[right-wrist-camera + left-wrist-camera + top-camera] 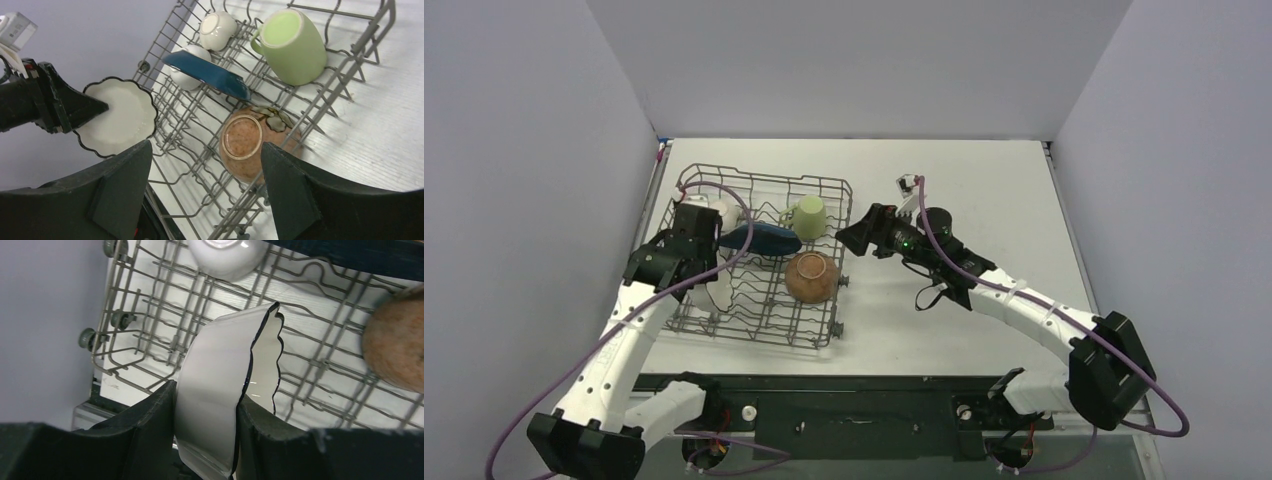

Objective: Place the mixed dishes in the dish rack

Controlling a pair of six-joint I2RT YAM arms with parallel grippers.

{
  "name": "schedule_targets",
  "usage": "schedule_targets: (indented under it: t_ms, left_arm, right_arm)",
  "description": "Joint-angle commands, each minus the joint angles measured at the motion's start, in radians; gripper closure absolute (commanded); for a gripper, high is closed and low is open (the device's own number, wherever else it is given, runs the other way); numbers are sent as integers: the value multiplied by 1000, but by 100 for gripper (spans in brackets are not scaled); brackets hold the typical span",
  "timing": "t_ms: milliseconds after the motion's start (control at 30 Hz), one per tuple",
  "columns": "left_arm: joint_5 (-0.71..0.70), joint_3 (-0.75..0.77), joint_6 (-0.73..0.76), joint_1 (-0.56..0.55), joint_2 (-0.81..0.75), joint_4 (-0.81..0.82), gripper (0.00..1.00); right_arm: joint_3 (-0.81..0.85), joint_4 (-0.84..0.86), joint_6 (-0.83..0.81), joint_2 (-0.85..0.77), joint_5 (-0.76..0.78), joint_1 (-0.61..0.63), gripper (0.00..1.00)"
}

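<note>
My left gripper is shut on the white scalloped bowl, which hangs on edge over the left part of the dish rack. The right wrist view shows that bowl with a black finger on it. Inside the rack lie a light green mug, a dark blue dish and an upturned brown bowl. A plain white bowl sits behind the blue dish, with a small pale dish farther back. My right gripper stands open just right of the rack, above the brown bowl.
Grey walls close in the white table on three sides. The rack sits near the left wall, its small wheels at the edge. A dark base plate runs along the near edge.
</note>
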Motion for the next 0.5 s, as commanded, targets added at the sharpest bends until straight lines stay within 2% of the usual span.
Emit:
schedule_targets:
  t_ms: [0, 267, 467]
  left_arm:
    - [-92, 31, 74, 30, 49, 124, 100]
    - [-336, 24, 91, 30, 173, 134, 100]
    - [-429, 7, 109, 31, 240, 150, 100]
  right_arm:
    - [-40, 14, -28, -62, 11, -26, 25]
    - [-56, 16, -33, -60, -43, -49, 25]
    - [-75, 28, -41, -64, -94, -83, 26]
